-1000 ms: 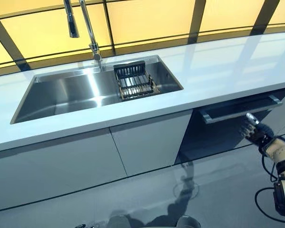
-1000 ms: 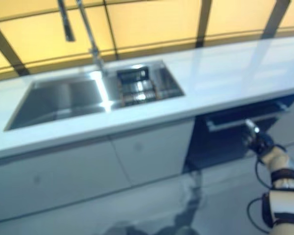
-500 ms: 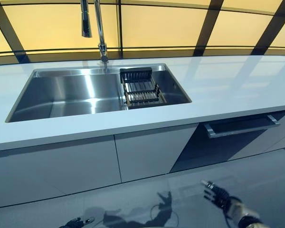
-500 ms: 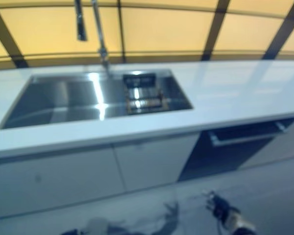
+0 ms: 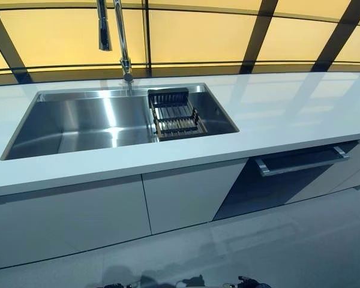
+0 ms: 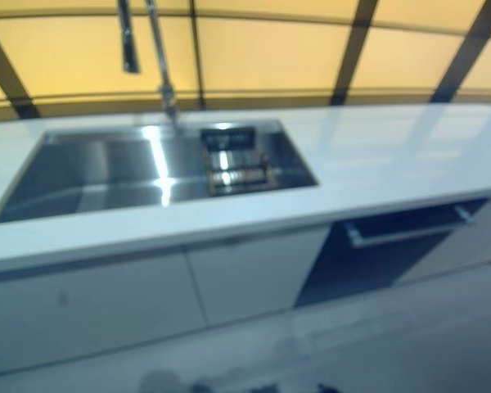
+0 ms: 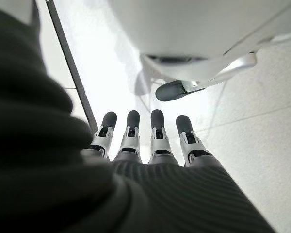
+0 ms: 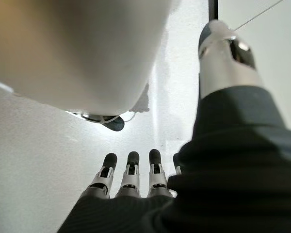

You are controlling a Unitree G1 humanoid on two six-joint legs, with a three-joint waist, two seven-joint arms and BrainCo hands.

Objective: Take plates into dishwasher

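No plate shows in any view. The dishwasher [image 5: 276, 186] is a dark front under the white counter at the right, with a silver bar handle [image 5: 300, 162]; its top edge sits back under the counter's edge. My left hand [image 7: 150, 145] hangs low, fingers straight and empty, over the floor. My right hand [image 8: 131, 179] also hangs low with straight fingers and holds nothing. In the left eye view only dark fingertips [image 5: 247, 281] show at the bottom edge.
A steel sink [image 5: 78, 123] is set in the white counter [image 5: 288, 114], with a black dish rack [image 5: 175, 114] in its right end and a tall tap [image 5: 117, 39] behind. White cabinet doors [image 5: 186, 192] stand below. Grey floor lies in front.
My right hand has dropped from beside the dishwasher handle down to the bottom edge of the view. The camera has shifted, so the whole scene sits differently.
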